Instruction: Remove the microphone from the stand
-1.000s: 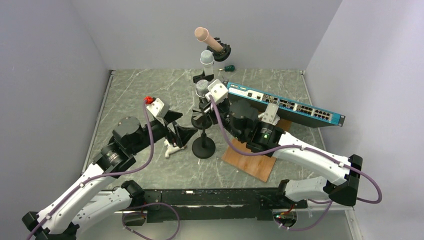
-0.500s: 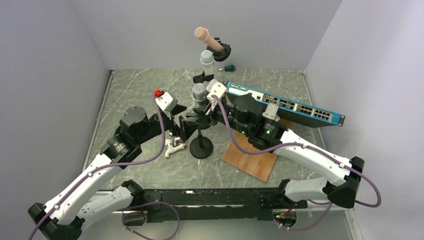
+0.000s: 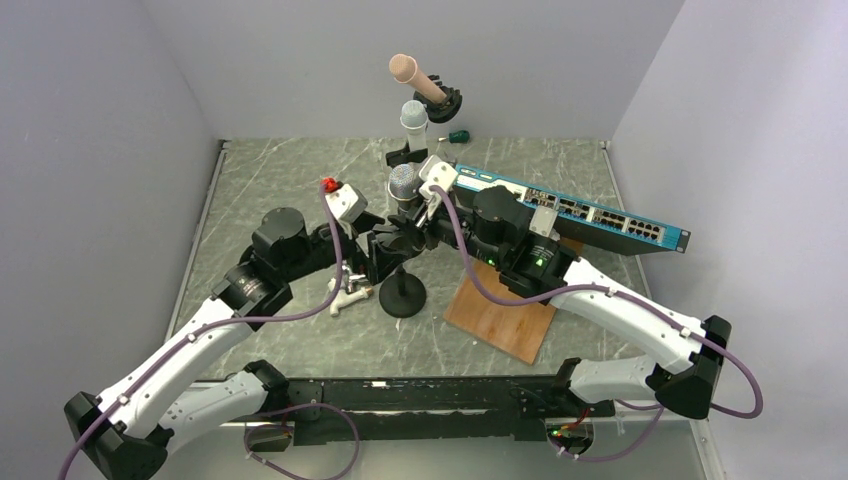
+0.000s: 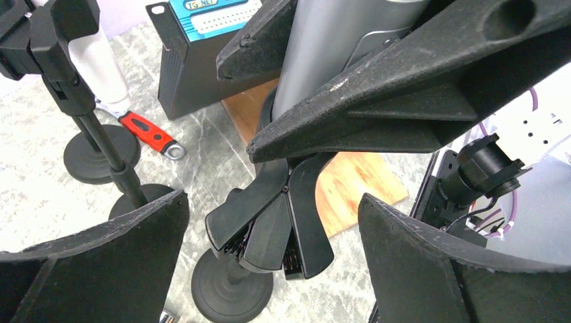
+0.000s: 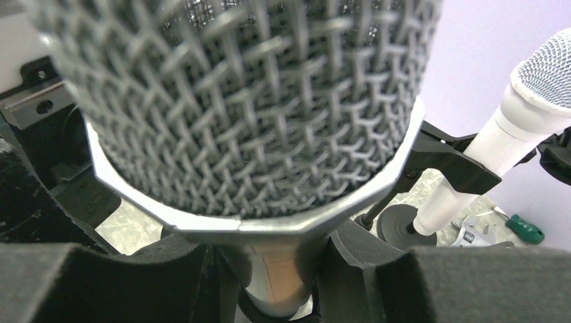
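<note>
The microphone has a grey mesh head and a grey body. It stands upright in the black clip of a stand with a round base. My right gripper is shut on the microphone body just below the head. In the right wrist view the head fills the frame, and the body sits in my right gripper with its lower end in the clip. My left gripper is open, its fingers wide apart on either side of the clip, not touching it.
A white microphone and a pink one stand on other stands at the back. A blue network switch and a wooden board lie to the right. A red-handled wrench and a green screwdriver lie on the table.
My left gripper has moved slightly right and straddles the stand's clip. My right gripper and the microphone have shifted slightly.
</note>
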`<state>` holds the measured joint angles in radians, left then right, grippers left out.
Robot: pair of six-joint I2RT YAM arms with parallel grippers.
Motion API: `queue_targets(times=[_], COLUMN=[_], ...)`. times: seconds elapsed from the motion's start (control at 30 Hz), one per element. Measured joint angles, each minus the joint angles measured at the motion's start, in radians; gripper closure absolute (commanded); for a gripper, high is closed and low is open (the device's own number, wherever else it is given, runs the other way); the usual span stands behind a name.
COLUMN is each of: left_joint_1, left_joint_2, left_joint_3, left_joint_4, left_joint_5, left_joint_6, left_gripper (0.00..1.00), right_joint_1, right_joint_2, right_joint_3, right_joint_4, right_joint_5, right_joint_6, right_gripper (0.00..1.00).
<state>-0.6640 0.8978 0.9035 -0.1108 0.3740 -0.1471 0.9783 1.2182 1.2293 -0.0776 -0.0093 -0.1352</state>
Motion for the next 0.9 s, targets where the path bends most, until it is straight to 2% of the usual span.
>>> queue_targets(times=[0.23, 0.33, 0.4, 0.43, 0.47, 0.5, 0.77, 0.9], left_joint_1=[0.0, 0.0, 0.0, 0.0, 0.0, 0.0, 0.002, 0.002], left_joint_2=[0.009, 0.023, 0.027, 0.027, 0.027, 0.027, 0.027, 0.035], left_joint_3=[0.0, 0.0, 0.0, 0.0, 0.0, 0.0, 0.0, 0.009], left_joint_4=[0.006, 0.006, 0.006, 0.006, 0.008, 0.01, -0.015, -0.022], left_joint_5=[0.003, 0.004, 0.003, 0.002, 0.002, 0.003, 0.002, 0.003], left_joint_6=[0.0, -0.001, -0.005, -0.004, 0.006, 0.005, 0.027, 0.032], left_gripper=[0.22, 0.38, 0.56, 0.71, 0.94, 1.0, 1.0, 1.0], right_joint_1=[-0.002, -0.002, -0.002, -0.002, -0.002, -0.002, -0.007, -0.008], right_joint_2=[-0.008, -0.008, -0.008, -0.008, -0.008, -0.008, -0.007, 0.011], right_joint_3=[-0.006, -0.006, -0.006, -0.006, -0.006, -0.006, -0.001, 0.052], right_joint_4=[-0.001, -0.001, 0.0, 0.0, -0.003, -0.01, -0.042, -0.08], right_joint_5=[-0.002, -0.003, -0.007, -0.008, -0.011, -0.016, -0.014, -0.009], right_joint_6=[0.005, 0.006, 0.007, 0.009, 0.013, 0.015, 0.016, 0.015], right_gripper=[1.0, 1.0, 1.0, 1.0, 1.0, 1.0, 1.0, 1.0])
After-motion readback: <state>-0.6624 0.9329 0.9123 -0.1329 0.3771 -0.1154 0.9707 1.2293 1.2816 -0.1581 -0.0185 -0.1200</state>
